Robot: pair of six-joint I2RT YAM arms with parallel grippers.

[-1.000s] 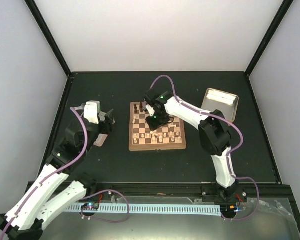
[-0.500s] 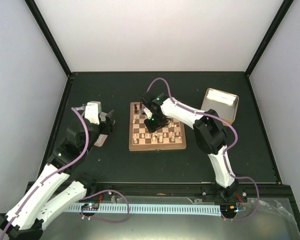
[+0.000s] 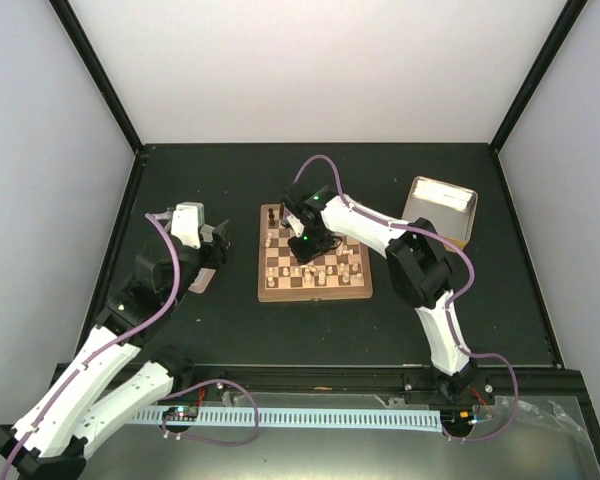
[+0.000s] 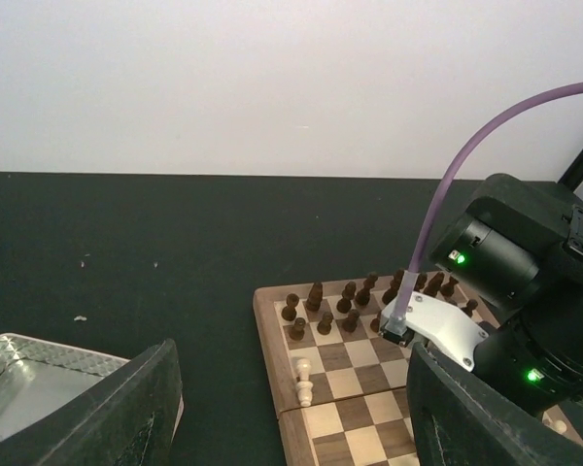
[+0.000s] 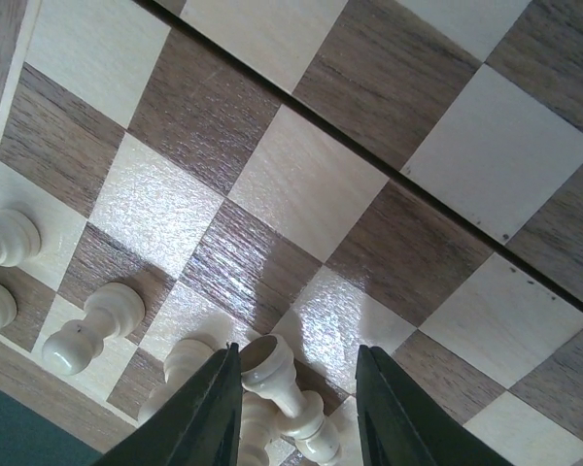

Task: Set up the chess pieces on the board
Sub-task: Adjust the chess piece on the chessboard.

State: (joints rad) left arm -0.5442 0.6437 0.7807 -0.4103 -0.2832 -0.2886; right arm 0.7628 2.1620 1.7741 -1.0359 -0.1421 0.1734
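The board (image 3: 315, 296) lies mid-table. Dark pieces stand along its far rows; cream pieces (image 3: 315, 272) are scattered on its near half. My right gripper (image 3: 305, 240) is low over the board's left half. In the right wrist view it (image 5: 296, 417) is open, and a fallen cream piece (image 5: 282, 383) lies between its fingers, touching the left finger (image 5: 209, 408). More cream pieces (image 5: 92, 325) stand beside it. My left gripper (image 3: 215, 240) hovers left of the board, open and empty (image 4: 291, 427). One cream piece (image 4: 303, 382) lies on its side at the board's edge (image 4: 267, 340).
A silver tray (image 3: 440, 207) sits at the back right of the table. Another metal tray (image 4: 24, 374) shows under my left gripper in the left wrist view. The right arm (image 4: 525, 291) reaches across the board's right part. Black posts frame the table.
My right gripper has shifted a little left and down over the board's left half, then stayed there. The left arm has barely moved.
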